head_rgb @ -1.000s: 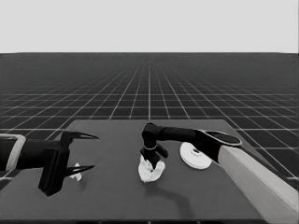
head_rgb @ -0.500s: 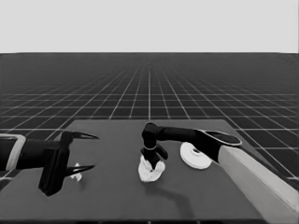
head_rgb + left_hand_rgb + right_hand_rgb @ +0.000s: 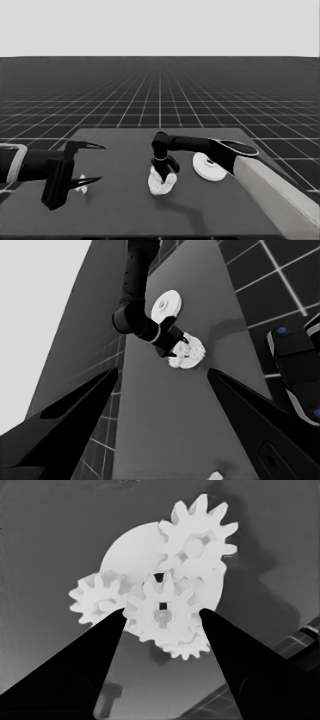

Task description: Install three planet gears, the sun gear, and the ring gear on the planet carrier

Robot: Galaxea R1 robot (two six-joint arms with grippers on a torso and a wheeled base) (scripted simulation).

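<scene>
- I logged the right gripper (image 3: 165, 174) low over the smaller round part (image 3: 131, 555) at mid tabletop (image 3: 120, 210), its fingers (image 3: 85, 670) pinching a gear (image 3: 162, 612) that sat over the part's middle.
- Two other gears (image 3: 200, 532) (image 3: 97, 597) sat on the part; a fourth (image 3: 187, 647) was partly hidden under the pinched one.
- The larger round part (image 3: 209, 167) lay just beside, behind the right arm.
- The left gripper (image 3: 90, 162) waited at the left end with fingers spread, a thin white piece (image 3: 82, 186) below them.
- Nothing had shifted from a second earlier.
- I read no writing.
</scene>
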